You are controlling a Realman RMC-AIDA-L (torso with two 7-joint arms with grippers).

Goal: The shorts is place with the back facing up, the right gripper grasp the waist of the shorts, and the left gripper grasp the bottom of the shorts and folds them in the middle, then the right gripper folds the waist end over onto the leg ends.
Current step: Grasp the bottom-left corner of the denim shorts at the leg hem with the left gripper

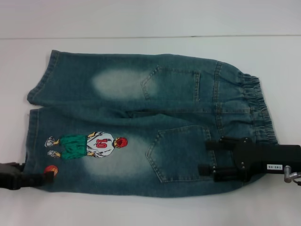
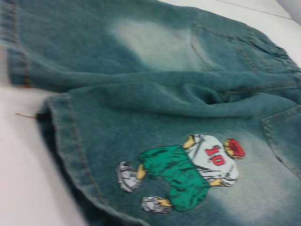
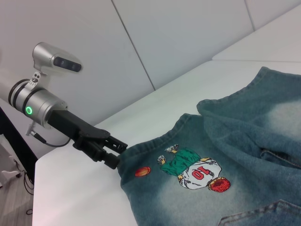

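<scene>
- Head view: the shorts [image 1: 141,117] lie flat on the white worktop [image 1: 141,212], back up, both pockets showing. The waist [image 1: 256,110] points to the robot's right, the leg ends [image 1: 35,117] to its left.
- The right gripper [image 1: 211,157] sits over the near pocket, just inside the waist. Its two fingers are spread apart with denim lying between them; nothing is pinched. Judgement: lined up for the waist grasp, not yet closed.
- The left gripper [image 3: 115,153] is at the near corner of the bottom [image 3: 123,172], just beside the embroidered basketball [image 3: 142,171]. Fingertips meet the hem edge; they are open, not clamping the cloth.
- Left wrist view: the near hem [image 2: 70,155] and the number-10 player figure [image 2: 188,174] lie close below the camera, with a fold ridge between the legs.
- Judgement: holding matching near-edge points at both ends should let the near half lift evenly and fold over the middle.
</scene>
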